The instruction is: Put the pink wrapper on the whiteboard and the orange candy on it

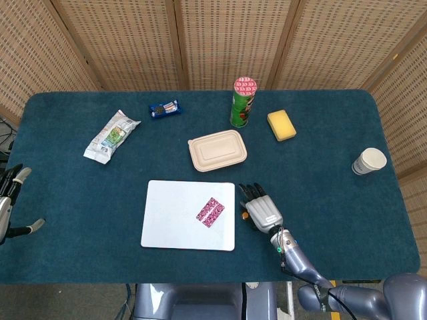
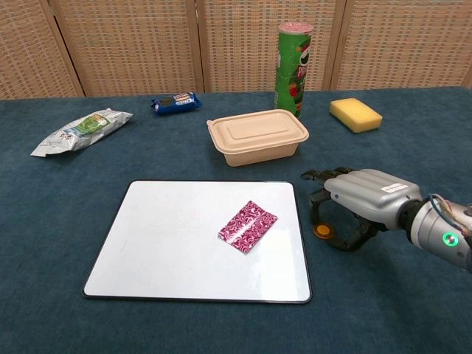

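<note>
The pink wrapper [image 1: 210, 212] [image 2: 248, 226] lies flat on the right part of the whiteboard [image 1: 173, 217] [image 2: 162, 243]. The small orange candy [image 2: 321, 231] [image 1: 244, 215] sits on the blue cloth just off the board's right edge. My right hand [image 1: 261, 210] [image 2: 363, 198] arches over the candy, fingers curved down on its far side and thumb on its near side. The candy rests on the table in the gap between them, and no grip on it shows. My left hand [image 1: 9, 200] shows only at the far left edge of the head view, fingers apart and holding nothing.
A beige lidded box [image 1: 217, 150] [image 2: 257, 136] stands just beyond the board. Behind it are a green chip can [image 1: 243, 102], a yellow sponge [image 1: 281, 125] and a blue cookie pack [image 1: 165, 108]. A snack bag [image 1: 111, 136] lies at the left, a paper cup [image 1: 369, 161] at the right.
</note>
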`<action>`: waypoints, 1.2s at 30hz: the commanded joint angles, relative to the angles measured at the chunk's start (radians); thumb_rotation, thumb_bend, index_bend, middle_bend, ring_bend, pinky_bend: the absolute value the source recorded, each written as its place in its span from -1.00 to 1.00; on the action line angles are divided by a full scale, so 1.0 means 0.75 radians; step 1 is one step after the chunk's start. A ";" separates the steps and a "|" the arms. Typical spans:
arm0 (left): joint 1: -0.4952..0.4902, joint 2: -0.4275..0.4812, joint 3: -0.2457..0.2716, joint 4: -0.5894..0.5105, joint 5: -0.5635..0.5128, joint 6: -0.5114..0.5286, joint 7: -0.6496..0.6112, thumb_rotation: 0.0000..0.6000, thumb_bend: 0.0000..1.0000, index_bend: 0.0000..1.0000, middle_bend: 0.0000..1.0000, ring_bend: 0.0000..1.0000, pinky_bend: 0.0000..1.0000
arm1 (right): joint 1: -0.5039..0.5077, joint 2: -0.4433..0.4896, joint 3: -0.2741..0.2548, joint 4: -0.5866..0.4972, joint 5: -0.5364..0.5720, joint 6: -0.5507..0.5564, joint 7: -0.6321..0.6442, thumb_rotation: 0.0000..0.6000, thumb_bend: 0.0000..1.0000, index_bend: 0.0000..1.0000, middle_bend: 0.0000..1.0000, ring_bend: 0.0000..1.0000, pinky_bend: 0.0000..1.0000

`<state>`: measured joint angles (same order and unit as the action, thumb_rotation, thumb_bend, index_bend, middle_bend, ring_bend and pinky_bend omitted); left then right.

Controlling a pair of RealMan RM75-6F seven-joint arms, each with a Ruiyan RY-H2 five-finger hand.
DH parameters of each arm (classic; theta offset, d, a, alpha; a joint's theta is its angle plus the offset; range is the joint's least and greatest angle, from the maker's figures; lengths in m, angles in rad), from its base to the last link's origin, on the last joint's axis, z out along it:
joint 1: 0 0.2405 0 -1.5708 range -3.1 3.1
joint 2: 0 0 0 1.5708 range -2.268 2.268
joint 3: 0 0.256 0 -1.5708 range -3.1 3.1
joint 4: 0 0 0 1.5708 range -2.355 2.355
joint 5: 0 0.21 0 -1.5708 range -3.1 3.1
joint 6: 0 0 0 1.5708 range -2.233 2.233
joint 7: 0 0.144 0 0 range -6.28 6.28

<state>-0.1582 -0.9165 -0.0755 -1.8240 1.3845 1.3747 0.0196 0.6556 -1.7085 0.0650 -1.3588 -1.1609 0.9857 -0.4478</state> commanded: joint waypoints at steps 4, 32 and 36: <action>0.001 0.000 0.001 0.000 0.002 0.001 0.000 1.00 -1.00 -1.00 -1.00 -1.00 -1.00 | -0.004 -0.004 0.004 0.003 -0.003 -0.001 0.003 1.00 -0.22 0.13 -1.00 -1.00 -0.95; 0.000 0.005 0.000 0.001 0.002 -0.001 -0.014 1.00 -1.00 -1.00 -1.00 -1.00 -1.00 | 0.050 0.002 0.119 -0.171 0.058 -0.007 -0.074 1.00 -0.22 0.17 -1.00 -1.00 -0.95; 0.000 0.007 0.001 0.001 0.002 -0.003 -0.019 1.00 -1.00 -1.00 -1.00 -1.00 -1.00 | 0.096 -0.043 0.155 -0.201 0.125 -0.012 -0.169 1.00 -0.22 0.17 -1.00 -1.00 -0.95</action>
<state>-0.1583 -0.9110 -0.0749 -1.8231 1.3863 1.3725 0.0053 0.7085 -1.7216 0.1657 -1.4968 -1.0929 0.9787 -0.5433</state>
